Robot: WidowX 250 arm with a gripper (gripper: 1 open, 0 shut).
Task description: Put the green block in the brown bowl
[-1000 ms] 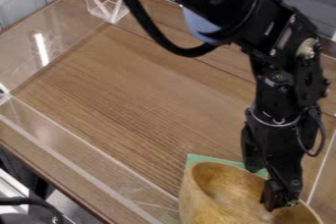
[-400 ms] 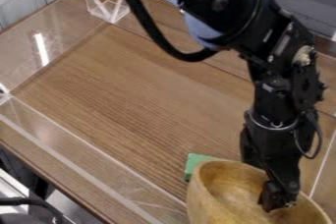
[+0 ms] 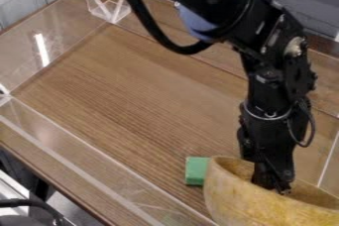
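Even daylight, glare streaks on clear panels, low resolution, slightly soft.

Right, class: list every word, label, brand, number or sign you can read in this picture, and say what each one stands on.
None: no readable text anywhere in this view.
Robot arm: plain black, no legible marking.
Gripper: no label visible.
Green block: plain.
Brown bowl: wood grain only.
Wooden table and its clear side walls: no print or sign.
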